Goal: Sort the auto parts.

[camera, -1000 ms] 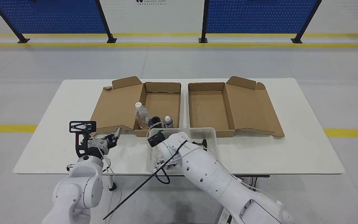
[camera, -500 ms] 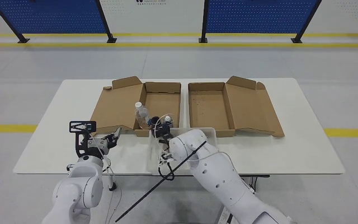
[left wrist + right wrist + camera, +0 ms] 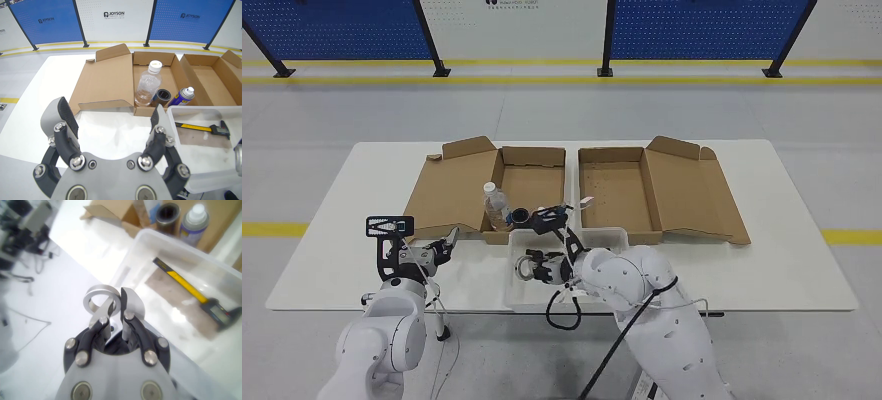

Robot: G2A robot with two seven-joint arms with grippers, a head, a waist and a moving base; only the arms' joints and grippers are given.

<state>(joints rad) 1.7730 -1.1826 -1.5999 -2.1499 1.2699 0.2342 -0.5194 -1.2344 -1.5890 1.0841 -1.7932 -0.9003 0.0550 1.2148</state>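
My right gripper [image 3: 117, 303] is shut on a silver metal ring [image 3: 102, 300], held above the left end of a clear plastic bin [image 3: 189, 256]. In the top view the ring [image 3: 529, 266] hangs over that bin [image 3: 614, 236]. A yellow and black caliper [image 3: 189, 283] lies in the bin. The left cardboard box [image 3: 105, 81] holds a clear bottle [image 3: 148, 83], a black cylinder [image 3: 163, 95] and a blue spray can [image 3: 184, 96]. My left gripper [image 3: 113, 117] is open and empty over the table, left of the bin.
A second open cardboard box [image 3: 617, 195] sits to the right of the first, behind the bin. Both boxes have flaps spread flat on the white table [image 3: 802, 250]. Bare table lies to the far left and right.
My right arm has swung its elbow out to the right and turned the wrist, bringing the gripper with the ring slightly nearer the boxes. The left arm has kept still.
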